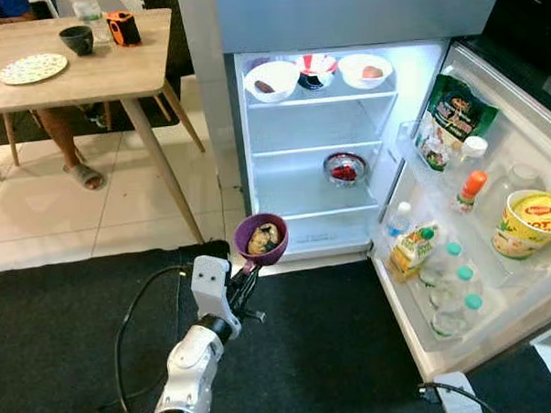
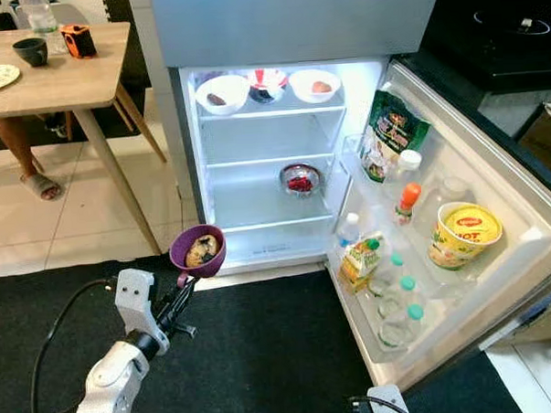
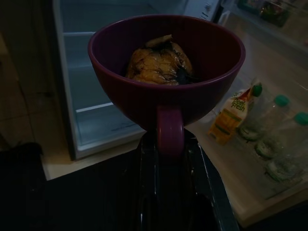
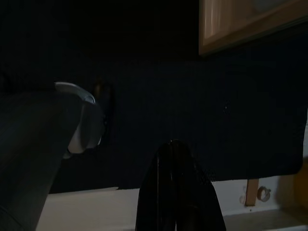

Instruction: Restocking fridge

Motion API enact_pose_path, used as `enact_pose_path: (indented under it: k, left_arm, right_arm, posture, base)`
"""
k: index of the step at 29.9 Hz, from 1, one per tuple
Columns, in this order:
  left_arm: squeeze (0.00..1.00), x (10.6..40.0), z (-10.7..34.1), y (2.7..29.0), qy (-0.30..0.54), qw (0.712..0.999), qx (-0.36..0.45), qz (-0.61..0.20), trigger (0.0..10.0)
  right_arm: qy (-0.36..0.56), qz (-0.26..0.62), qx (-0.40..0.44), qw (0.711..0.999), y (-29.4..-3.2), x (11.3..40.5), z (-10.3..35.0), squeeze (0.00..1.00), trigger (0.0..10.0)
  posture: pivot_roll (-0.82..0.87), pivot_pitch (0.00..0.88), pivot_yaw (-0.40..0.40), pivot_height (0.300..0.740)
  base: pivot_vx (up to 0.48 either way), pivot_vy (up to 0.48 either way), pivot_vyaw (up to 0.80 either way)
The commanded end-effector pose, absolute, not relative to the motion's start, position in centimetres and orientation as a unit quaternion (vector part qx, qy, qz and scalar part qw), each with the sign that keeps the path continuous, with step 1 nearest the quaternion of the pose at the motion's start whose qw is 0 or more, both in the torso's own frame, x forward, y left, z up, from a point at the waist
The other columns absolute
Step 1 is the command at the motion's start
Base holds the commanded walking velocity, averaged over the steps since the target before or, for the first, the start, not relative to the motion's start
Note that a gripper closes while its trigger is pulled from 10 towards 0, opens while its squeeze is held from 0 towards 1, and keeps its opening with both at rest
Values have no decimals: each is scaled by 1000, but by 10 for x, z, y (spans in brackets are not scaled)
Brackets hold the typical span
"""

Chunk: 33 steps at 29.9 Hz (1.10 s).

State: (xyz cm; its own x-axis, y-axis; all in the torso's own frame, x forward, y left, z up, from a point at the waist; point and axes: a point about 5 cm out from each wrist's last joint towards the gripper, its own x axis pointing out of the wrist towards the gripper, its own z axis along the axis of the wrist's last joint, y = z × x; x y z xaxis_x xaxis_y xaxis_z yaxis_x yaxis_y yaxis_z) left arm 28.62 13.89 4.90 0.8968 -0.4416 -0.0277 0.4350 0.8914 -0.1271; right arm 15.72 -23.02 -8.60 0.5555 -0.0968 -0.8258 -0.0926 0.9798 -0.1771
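A purple handled bowl (image 1: 261,239) with a brownish piece of food in it is held up in front of the open fridge (image 1: 322,214). My left gripper (image 1: 247,283) is shut on the bowl's handle (image 3: 169,129), just below and in front of the lowest shelf. The bowl stays upright, outside the fridge at its lower left corner. The top shelf carries two white bowls (image 1: 272,80) and a red-patterned one (image 1: 317,69). A glass bowl (image 1: 345,168) with red food stands on the lowest shelf. My right gripper (image 4: 177,192) hangs idle in the dark, its fingers together.
The fridge door (image 1: 497,252) stands open to the right, holding several bottles (image 1: 453,290), a juice carton (image 1: 413,249), a yellow tub (image 1: 530,223) and a green bag (image 1: 454,112). A wooden table (image 1: 96,68) and a seated person's legs (image 1: 72,151) are at the back left. Black rug (image 1: 337,350) lies underfoot.
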Motion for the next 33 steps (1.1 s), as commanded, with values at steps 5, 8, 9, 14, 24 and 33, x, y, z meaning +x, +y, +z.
enact_pose_path:
  k: [5, 8, 9, 14, 24, 33]
  left_arm:
    - [0, 288, 53, 131, 13, 968, -55, -244, 10000]
    - [0, 288, 53, 131, 14, 968, -54, -246, 10000]
    - [0, 288, 53, 131, 14, 967, -53, -247, 10000]
    - [0, 287, 52, 130, 15, 966, -50, -252, 10000]
    - [0, 288, 52, 127, 16, 964, -50, -261, 10000]
    - [0, 287, 52, 127, 16, 964, -51, -261, 10000]
  right_arm:
    - [487, -5, -102, 867, -233, 148, -90, 0, 10000]
    - [487, -4, -102, 867, -232, 148, -90, 0, 10000]
    - [488, -4, -102, 867, -232, 148, -90, 0, 10000]
    - [488, -2, -104, 867, -232, 147, -90, 0, 10000]
    - [489, -4, -104, 866, -233, 147, -90, 0, 10000]
    - [493, -3, -105, 864, -233, 144, -91, 0, 10000]
  posture:
    - [-67, 101, -1, 740]
    - [-66, 99, -1, 740]
    - [-66, 98, 1, 740]
    - [-67, 95, 1, 740]
    - [-72, 96, 6, 740]
    - [-70, 101, 4, 740]
  base:
    - [291, 0, 0]
    - [290, 0, 0]
    - [292, 0, 0]
    - [301, 0, 0]
    - [315, 0, 0]
    - [322, 0, 0]
